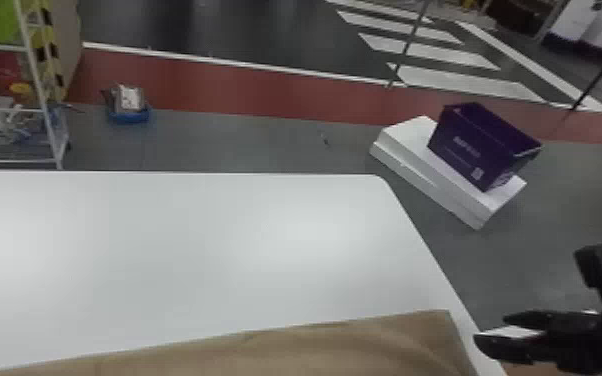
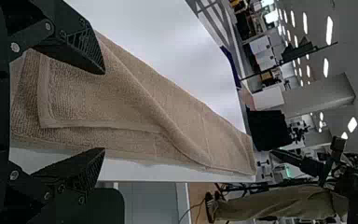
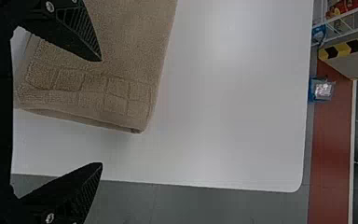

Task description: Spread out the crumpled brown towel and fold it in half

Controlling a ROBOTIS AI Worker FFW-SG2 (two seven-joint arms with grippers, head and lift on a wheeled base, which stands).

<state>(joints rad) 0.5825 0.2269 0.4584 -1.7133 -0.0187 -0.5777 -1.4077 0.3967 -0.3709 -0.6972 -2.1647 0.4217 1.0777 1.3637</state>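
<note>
Finding brown towel (image 3: 130, 46) on white bench (image 1: 215, 240), lying as a long strip along the near side and reaching close to the right-hand edge. Looking spread rather than heaped, and seemingly already doubled lengthwise.

At the left end, noting upper layer (image 2: 84, 102) with its hem set in from lower layer (image 2: 84, 135), out of line. Noting too a slanting ridge (image 2: 144, 98) running on along the cloth. At the right end, seeing a woven band (image 3: 93, 88) of squares beside a thick outer edge.

Holding left gripper (image 2: 103, 111) parted at the left end, grasping nothing. Holding right gripper (image 3: 100, 112) parted too, hanging near the right end, likewise empty.

Judging the step in hand as the close of the fold, probably down to tidying. Calling next, by guess, for pinching the set-in hem, drawing it level with the lower edge and pressing out the ridge; or for backing both arms off, if accepting the fold as lying. Risking a drag on both layers with too deep a pinch, so perhaps wanting a light one.

On floor beyond, spotting purple box (image 1: 475, 145) atop white slabs (image 1: 415, 135), bearing pale lettering and a small square code (image 1: 476, 173); leaving both unread.
</note>
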